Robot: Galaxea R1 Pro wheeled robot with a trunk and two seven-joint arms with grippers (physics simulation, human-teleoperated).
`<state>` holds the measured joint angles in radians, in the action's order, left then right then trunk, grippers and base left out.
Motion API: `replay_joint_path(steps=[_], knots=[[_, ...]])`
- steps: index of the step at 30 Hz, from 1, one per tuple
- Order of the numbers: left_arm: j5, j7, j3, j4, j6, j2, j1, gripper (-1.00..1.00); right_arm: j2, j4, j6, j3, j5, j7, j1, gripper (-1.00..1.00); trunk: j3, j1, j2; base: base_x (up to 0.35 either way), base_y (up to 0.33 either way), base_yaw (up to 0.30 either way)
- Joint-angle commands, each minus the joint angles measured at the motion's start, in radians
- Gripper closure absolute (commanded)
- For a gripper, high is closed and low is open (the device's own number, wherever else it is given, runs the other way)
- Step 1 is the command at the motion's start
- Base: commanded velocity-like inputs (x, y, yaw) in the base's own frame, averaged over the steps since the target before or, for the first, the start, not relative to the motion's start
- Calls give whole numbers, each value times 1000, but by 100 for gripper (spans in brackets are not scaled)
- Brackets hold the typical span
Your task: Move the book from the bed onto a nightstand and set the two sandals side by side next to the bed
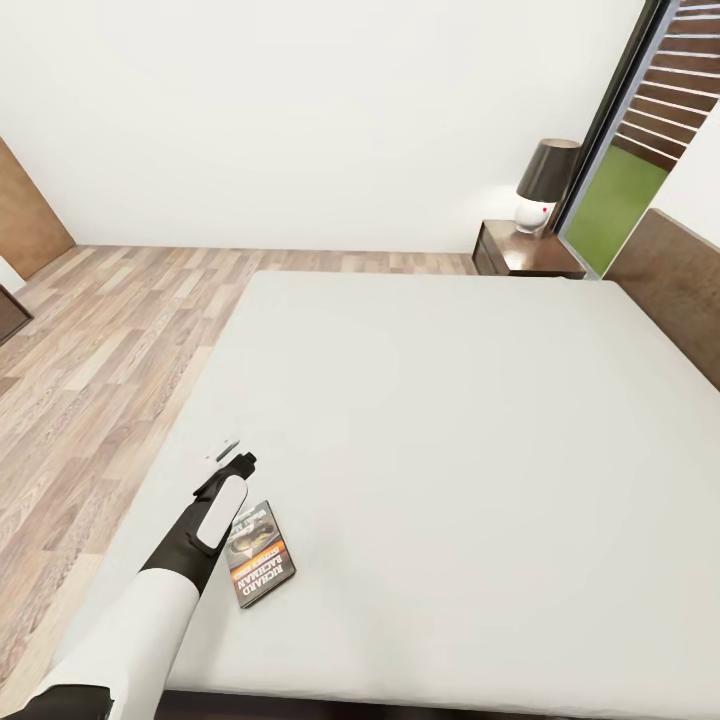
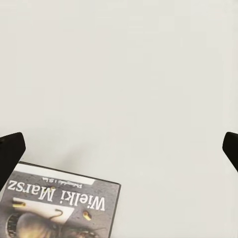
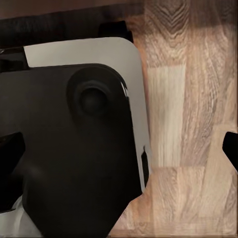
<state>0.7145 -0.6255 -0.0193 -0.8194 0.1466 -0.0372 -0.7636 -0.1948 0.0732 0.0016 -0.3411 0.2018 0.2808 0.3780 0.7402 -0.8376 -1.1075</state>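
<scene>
White-walled bedroom, head view: wood-plank floor (image 1: 110,330) to the left; large bed (image 1: 470,430) with flat pale grey mattress taking up most of the scene; brown headboard (image 1: 680,290) at the right edge. Nightstand (image 1: 525,255), dark wood, at the far corner of the bed beside the dark-framed glass door (image 1: 625,190); a lamp (image 1: 543,185) stands on its top. Book (image 1: 258,565) lies flat on the mattress near the bed's near left corner, well apart from the nightstand. Its long axis runs roughly away from the robot, tilted slightly; the lettering reads upside down from here, so the top of the cover points toward the robot. Left claw (image 1: 232,455) is extended over the mattress just beyond the book's far end, the forearm passing alongside the book's left edge; judged a reach toward a pickup, not yet made.

Left wrist view: book (image 2: 57,206) cover in one corner, white title lettering legible, bare mattress elsewhere. Left claw (image 2: 119,146) fingers stand wide apart, nothing between them.

Right wrist view: right claw (image 3: 119,146) fingers also spread apart and empty, pointing down at plank floor (image 3: 188,124) and the robot's own dark and white body (image 3: 74,148); judged parked while the left arm works.
</scene>
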Motion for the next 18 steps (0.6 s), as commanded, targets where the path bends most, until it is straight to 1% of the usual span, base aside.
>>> replay_joint_path(steps=[1,13,15,17,18], knots=[[3,-7,-2,-1,4,0,0,-100,-4,4,2,-9,9,1,-3,-100,1,0,-1,0,0,0],[3,-7,-2,-1,4,0,1,-100,-10,8,7,-9,10,7,-11,-100,1,0,-1,0,0,0],[3,-8,-1,-2,4,0,1,-100,-10,8,7,-9,12,23,-11,-100,1,0,-1,0,0,0],[3,-8,-1,-2,4,0,1,-100,-9,9,7,-8,12,50,-12,-100,1,0,-1,0,0,0],[3,-8,-1,-2,4,0,1,-100,-6,9,8,-8,13,75,-12,-100,1,0,-1,0,0,0]])
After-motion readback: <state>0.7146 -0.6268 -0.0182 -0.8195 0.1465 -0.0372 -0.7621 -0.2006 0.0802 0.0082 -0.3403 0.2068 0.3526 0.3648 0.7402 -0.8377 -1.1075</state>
